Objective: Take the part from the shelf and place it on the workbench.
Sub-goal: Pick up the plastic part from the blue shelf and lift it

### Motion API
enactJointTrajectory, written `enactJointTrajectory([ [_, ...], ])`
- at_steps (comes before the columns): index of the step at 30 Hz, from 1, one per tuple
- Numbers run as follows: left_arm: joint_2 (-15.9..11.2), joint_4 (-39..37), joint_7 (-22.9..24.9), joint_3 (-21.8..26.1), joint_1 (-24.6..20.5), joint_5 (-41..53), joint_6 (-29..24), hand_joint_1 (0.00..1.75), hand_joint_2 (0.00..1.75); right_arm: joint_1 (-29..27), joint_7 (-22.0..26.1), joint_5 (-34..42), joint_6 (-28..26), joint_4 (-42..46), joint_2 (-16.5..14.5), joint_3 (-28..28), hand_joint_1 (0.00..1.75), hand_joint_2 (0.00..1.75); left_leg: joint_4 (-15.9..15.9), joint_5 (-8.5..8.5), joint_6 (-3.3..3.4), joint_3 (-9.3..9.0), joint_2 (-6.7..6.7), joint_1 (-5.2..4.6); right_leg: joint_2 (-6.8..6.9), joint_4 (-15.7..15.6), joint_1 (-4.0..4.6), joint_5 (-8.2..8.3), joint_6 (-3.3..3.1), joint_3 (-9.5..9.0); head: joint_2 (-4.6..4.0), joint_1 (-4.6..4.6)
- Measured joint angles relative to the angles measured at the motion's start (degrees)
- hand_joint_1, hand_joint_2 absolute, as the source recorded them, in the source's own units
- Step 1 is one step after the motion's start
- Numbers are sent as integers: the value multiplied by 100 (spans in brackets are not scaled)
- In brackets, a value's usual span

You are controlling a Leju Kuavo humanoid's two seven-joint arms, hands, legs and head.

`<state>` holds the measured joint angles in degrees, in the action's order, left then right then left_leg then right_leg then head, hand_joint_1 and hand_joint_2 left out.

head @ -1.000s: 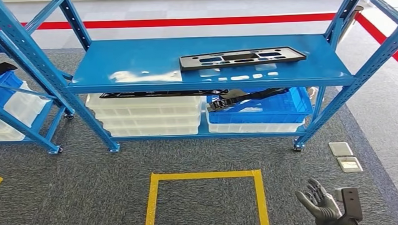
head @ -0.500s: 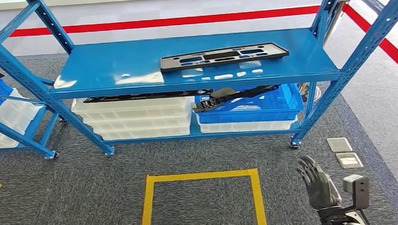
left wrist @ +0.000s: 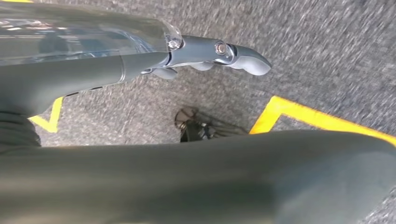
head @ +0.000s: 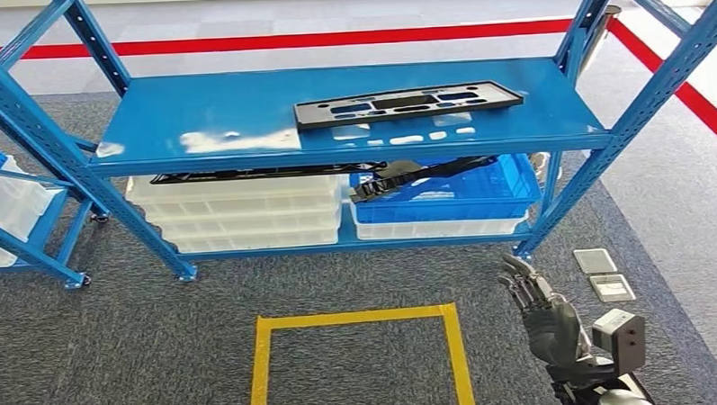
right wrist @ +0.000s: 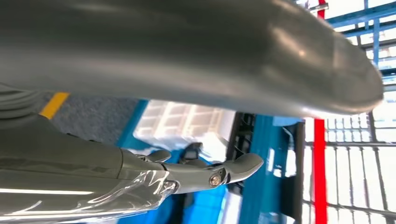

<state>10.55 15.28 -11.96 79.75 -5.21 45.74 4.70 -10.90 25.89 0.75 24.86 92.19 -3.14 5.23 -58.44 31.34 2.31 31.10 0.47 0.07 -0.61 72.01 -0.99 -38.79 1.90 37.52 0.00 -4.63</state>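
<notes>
A flat black part [head: 408, 103] with several cut-out slots lies on the blue shelf [head: 244, 107], right of its middle. My right hand [head: 548, 315] is raised low at the right, in front of the shelf and well below the part, fingers apart and holding nothing. In the right wrist view the right hand [right wrist: 196, 175] reaches toward the shelf's lower bins. The left wrist view has my left hand [left wrist: 210, 53] hanging over the grey carpet, its fingers stretched out with nothing in them.
Under the shelf stand stacked white bins [head: 252, 211] and a blue bin [head: 449, 188] with black parts on top. A yellow tape square [head: 356, 360] marks the carpet. Blue uprights [head: 640, 112] frame the shelf; two floor plates [head: 602, 273] lie at the right.
The camera has shifted, so the shelf sits a little differently in the picture. My right hand has risen and moved forward toward the shelf, fingers still apart.
</notes>
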Motion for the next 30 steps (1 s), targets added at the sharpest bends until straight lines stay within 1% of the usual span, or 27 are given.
enactJointTrajectory([
  [1,1,-1,15,16,3,-5,0,0,0,-11,37,-58,-57,106,42,-56,0,0,-1,1,1,-1,12,-4,1,253,0,-62,11,113,0,-1],
  [2,1,-2,26,28,2,-5,-1,0,0,-14,54,-113,-113,221,85,-110,0,0,-3,3,0,-5,20,-5,5,297,0,-6,19,130,0,-1],
  [3,2,-2,34,35,0,-4,1,0,0,-9,57,-158,-162,338,129,-158,0,0,-5,7,-3,-14,26,-5,13,105,0,156,24,34,0,-1],
  [4,4,-3,34,37,-4,-4,9,0,0,-2,55,-194,-205,452,172,-197,0,0,-10,15,-11,-26,29,-5,27,-269,-1,379,23,-147,0,-1],
  [5,5,-4,25,38,-7,-4,29,0,0,10,53,-217,-238,557,215,-225,0,0,-17,26,-26,-30,29,-10,49,-665,2,547,7,-338,0,-1],
  [6,7,-4,7,39,-8,-5,61,0,0,24,53,-232,-265,657,254,-243,0,0,-32,36,-44,-25,27,-20,62,-988,10,660,-18,-482,0,-1],
  [7,8,-5,-16,40,-7,-5,95,0,0,34,56,-245,-289,749,293,-253,0,0,-45,42,-65,-14,27,-30,71,-1180,18,705,-47,-560,0,-1],
  [8,8,-5,-38,41,-6,-6,126,0,0,41,60,-252,-307,838,331,-260,0,0,-53,42,-84,-2,26,-37,70,-1239,30,690,-78,-575,0,-1],
  [9,8,-6,-56,43,-6,-8,149,0,0,46,65,-256,-319,921,364,-264,0,0,-56,38,-101,3,26,-37,61,-1256,38,700,-105,-570,0,-1],
  [10,7,-6,-70,43,-8,-11,164,0,0,52,69,-258,-324,997,392,-266,0,0,-57,48,-123,2,25,-31,59,-1264,28,710,-133,-570,0,-1],
  [11,7,-7,-83,44,-10,-17,178,0,0,65,71,-259,-327,1069,413,-270,0,0,-97,93,-149,13,20,-25,58,-1275,16,718,-163,-573,0,-1],
  [12,8,-8,-94,44,-14,-23,192,0,0,78,71,-264,-327,1132,426,-276,0,0,-226,195,-182,63,14,-17,61,-1285,0,726,-196,-575,0,-2],
  [13,9,-9,-105,45,-15,-33,207,0,0,87,71,-274,-328,1188,433,-285,0,0,-473,354,-217,167,9,-4,64,-1292,-15,731,-220,-575,0,-2],
  [15,10,-12,-119,48,-10,-51,228,0,0,91,70,-306,-335,1249,438,-311,0,0,-1226,709,-273,502,3,25,67,-1291,-16,730,-241,-567,0,-3],
  [16,10,-13,-122,49,-5,-59,234,0,0,89,69,-322,-341,1261,440,-324,0,0,-1526,799,-289,640,3,37,67,-1290,-16,729,-240,-567,0,-3],
  [17,11,-13,-124,50,-1,-62,238,0,0,89,68,-333,-347,1266,441,-335,0,0,-1642,782,-294,699,3,44,65,-1290,-17,728,-239,-571,0,-3],
  [18,11,-14,-124,51,0,-63,240,0,0,91,67,-340,-352,1268,443,-342,0,0,-1517,649,-290,649,3,49,60,-1289,-17,726,-236,-580,0,-3],
  [19,11,-14,-125,51,-2,-64,242,0,0,94,67,-342,-355,1271,443,-351,0,0,-1184,434,-277,503,2,52,54,-1289,-18,721,-229,-592,0,-3],
  [20,10,-14,-130,51,-6,-65,244,0,0,102,68,-344,-359,1272,443,-360,0,0,-783,234,-257,322,-4,52,49,-1290,-18,715,-218,-604,0,-3],
  [21,10,-14,-138,51,-12,-65,246,0,0,116,69,-348,-360,1273,443,-367,0,0,-430,87,-235,165,-10,43,43,-1284,-11,706,-200,-609,0,-3],
  [22,10,-14,-147,51,-19,-65,254,0,0,135,72,-356,-361,1274,443,-373,0,0,-195,19,-213,64,-16,33,39,-1280,-4,703,-175,-604,0,-3],
  [23,10,-15,-159,51,-24,-66,267,0,0,159,75,-367,-361,1274,444,-377,0,0,-100,22,-195,28,-21,20,38,-1281,-1,706,-147,-595,0,-2],
  [25,9,-15,-180,51,-30,-67,297,0,0,217,86,-406,-353,1274,451,-397,0,0,-53,27,-148,29,-20,5,37,-1297,-5,715,-76,-586,0,-1],
  [26,8,-15,-191,51,-33,-67,309,0,0,247,94,-430,-349,1274,457,-414,0,0,-32,11,-115,24,-15,10,39,-1280,-12,688,-47,-583,0,0],
  [27,4,-15,-201,51,-39,-67,317,0,0,280,103,-449,-345,1274,467,-434,0,0,-10,-7,-77,19,-10,19,40,-1189,-15,609,-24,-550,0,1],
  [28,0,-16,-207,51,-45,-67,323,0,0,309,111,-463,-344,1274,479,-453,0,0,9,-22,-44,14,-2,30,43,-978,-17,466,-8,-462,0,1],
  [30,-8,-16,-211,51,-48,-67,334,0,0,349,121,-473,-344,1269,498,-483,0,0,11,-24,-13,16,7,25,44,-246,-17,98,10,-134,0,2],
])
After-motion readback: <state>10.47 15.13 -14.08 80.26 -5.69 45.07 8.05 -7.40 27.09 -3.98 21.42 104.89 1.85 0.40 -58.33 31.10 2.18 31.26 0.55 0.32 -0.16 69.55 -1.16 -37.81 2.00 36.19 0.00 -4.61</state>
